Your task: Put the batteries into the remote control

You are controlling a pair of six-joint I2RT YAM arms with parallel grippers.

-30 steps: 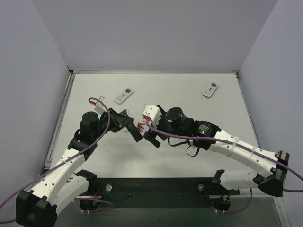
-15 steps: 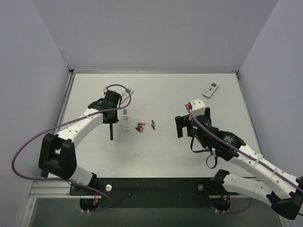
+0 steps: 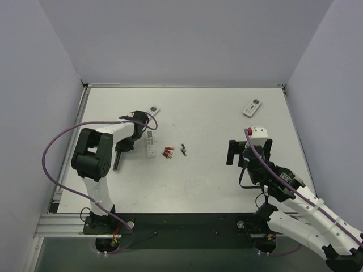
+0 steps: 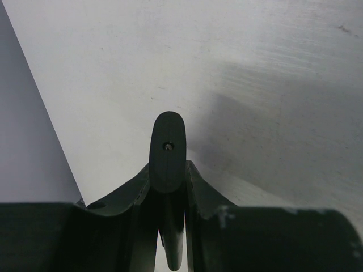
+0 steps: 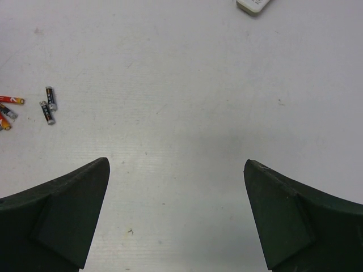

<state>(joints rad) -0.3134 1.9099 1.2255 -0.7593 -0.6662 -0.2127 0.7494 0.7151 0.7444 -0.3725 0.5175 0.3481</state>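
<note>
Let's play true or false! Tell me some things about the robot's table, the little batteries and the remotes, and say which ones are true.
1. The batteries lie loose on the table. True.
2. The right gripper is holding a battery. False: its jaws are wide open and empty.
3. The left gripper is shut. True.
4. Seen from the top camera, the nearest remote lies to the right of the batteries. False: it lies just to their left.
</note>
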